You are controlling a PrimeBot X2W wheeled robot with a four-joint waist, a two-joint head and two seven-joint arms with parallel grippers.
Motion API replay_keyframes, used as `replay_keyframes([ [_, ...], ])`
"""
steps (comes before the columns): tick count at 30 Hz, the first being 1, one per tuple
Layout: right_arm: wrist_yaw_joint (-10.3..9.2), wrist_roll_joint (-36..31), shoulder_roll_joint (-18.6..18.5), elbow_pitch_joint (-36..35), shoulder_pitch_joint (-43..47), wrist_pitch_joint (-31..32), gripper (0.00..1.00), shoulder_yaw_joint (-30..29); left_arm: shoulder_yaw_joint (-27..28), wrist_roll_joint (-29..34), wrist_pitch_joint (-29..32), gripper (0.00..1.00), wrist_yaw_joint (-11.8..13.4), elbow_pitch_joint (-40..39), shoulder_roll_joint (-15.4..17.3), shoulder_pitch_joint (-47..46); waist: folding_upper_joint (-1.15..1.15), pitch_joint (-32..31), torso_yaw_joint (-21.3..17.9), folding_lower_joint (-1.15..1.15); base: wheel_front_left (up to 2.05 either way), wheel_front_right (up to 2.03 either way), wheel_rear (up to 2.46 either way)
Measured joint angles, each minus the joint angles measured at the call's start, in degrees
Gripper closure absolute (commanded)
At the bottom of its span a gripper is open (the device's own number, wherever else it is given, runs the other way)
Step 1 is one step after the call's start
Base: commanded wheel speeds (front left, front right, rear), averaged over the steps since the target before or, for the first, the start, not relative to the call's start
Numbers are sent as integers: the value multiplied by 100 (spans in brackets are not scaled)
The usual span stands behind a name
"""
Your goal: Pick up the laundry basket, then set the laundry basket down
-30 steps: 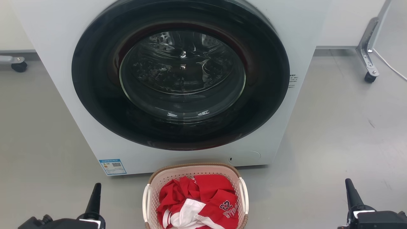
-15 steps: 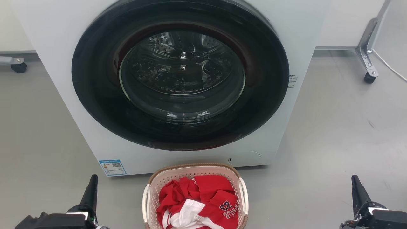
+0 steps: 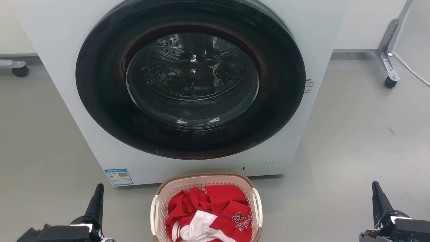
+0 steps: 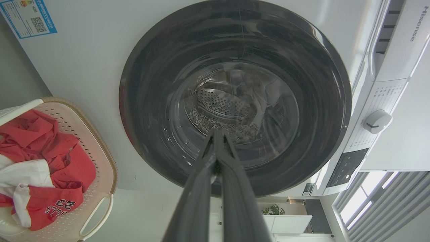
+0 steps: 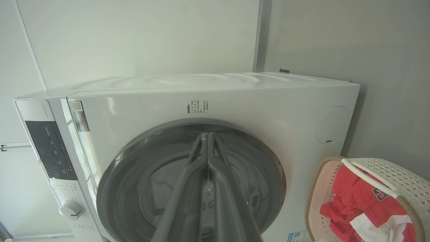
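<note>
Obs: laundry basket (image 3: 205,175) on floor (image 3: 352,134), 6 o'clock of washing machine (image 3: 50,50), unmoved. Drifted outward: left gripper (image 3: 99,191) at its 9 o'clock, right gripper (image 3: 377,191) at 3 o'clock. Fingers pressed together, empty. Fits approach or retreat.

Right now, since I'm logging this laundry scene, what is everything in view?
washing machine: one, white, dark round door shut, standing on the grey floor.
laundry basket: one, cream with brown rim and white handles, on the floor just before the machine.
clothes: one heap, red and white, inside the basket.
label: one, blue-edged, machine's lower left front.
castor legs: two, grey metal, floor at far left and far right.
left gripper: one, dark, lower left, shut, empty.
right gripper: one, dark, lower right, shut, empty.
</note>
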Motion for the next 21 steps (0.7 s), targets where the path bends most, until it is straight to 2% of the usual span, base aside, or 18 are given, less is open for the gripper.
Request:
replay_keyframes([
  [21, 0, 1, 0, 0, 0, 0, 100, 0, 0, 0, 0, 100, 0, 4, -1, 0, 0, 0, 0, 0, 0, 0, 0],
])
